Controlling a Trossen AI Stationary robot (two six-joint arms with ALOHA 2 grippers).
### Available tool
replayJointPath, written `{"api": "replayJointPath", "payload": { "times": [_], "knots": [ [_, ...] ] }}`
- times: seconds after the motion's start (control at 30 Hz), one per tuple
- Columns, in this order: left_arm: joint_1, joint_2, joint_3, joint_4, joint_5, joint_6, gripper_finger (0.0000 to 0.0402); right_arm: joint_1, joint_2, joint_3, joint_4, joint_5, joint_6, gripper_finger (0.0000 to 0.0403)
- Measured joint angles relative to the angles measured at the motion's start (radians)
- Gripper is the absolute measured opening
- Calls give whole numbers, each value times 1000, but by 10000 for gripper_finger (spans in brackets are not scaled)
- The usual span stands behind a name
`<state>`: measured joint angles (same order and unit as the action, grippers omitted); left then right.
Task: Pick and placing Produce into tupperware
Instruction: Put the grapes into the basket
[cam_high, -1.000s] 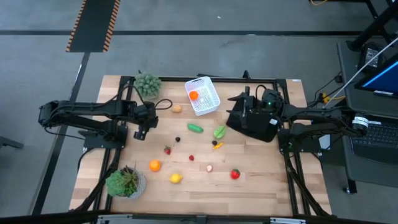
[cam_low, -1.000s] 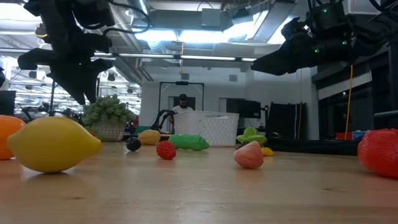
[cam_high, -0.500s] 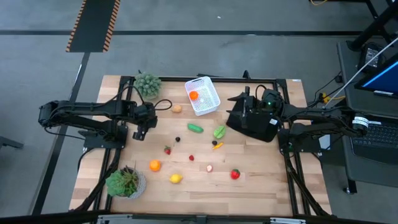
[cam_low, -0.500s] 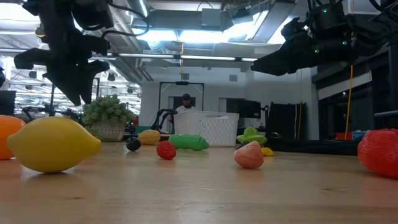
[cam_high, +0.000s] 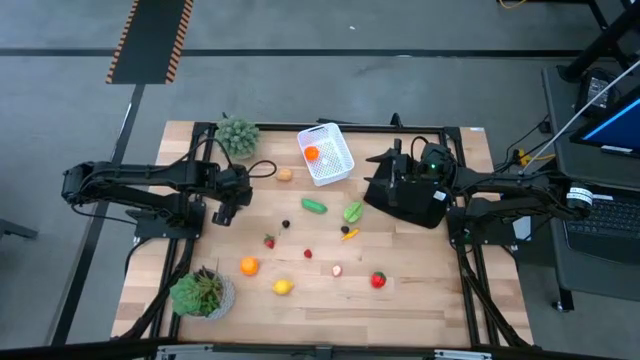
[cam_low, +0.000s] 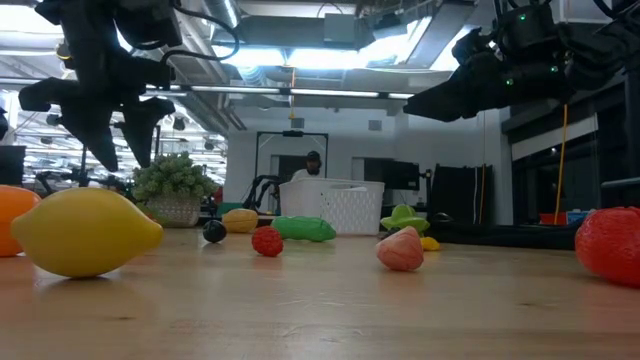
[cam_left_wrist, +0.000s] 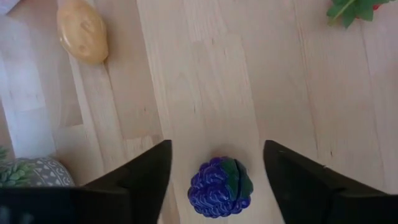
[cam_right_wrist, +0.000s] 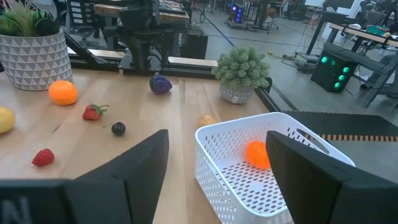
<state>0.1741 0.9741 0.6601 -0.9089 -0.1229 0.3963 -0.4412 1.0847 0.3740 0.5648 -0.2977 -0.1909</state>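
- Table (cam_high: 420, 300): pale wooden slatted top carrying everything, with a dark arm reaching in from each side.
- Left gripper (cam_high: 224, 212): hangs above the left half of the table, fingers (cam_left_wrist: 140, 174) spread wide and holding nothing; its wrist view shows a small purple bumpy berry-like toy with a green cap (cam_left_wrist: 220, 186) lying on the wood directly between them.
- Right gripper (cam_high: 392, 178): waits beside the tub's right side, fingers (cam_right_wrist: 305, 168) wide apart and empty.
- Tupperware (cam_high: 335, 165): small white perforated rectangular tub near the table's far edge, centre, with one orange round toy fruit (cam_high: 312, 153) inside.
- Remaining produce: scattered loose across the middle and near part of the table, including a green elongated vegetable (cam_high: 314, 206), a yellow lemon (cam_high: 283, 287) and a red strawberry (cam_high: 378, 280).
- Step in hand, as judged: lining up on the purple toy for a pick. The next move calls for lowering the left gripper squarely over it, closing, then carrying it to the tub.
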Motion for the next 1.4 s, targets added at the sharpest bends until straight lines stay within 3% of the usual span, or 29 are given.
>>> {"api": "replayJointPath", "payload": {
  "times": [0.33,0.5,0.7,1.4],
  "knots": [
    [0,0,-1,-67,-52,78,340,0,0,0,0,0,4,271],
    [0,0,-1,-67,-28,30,343,0,0,0,0,0,4,271],
    [27,0,-35,-68,28,84,344,0,0,0,0,0,4,271],
    [103,0,-117,-9,28,130,344,0,0,0,4,0,0,271]
  ]
}}
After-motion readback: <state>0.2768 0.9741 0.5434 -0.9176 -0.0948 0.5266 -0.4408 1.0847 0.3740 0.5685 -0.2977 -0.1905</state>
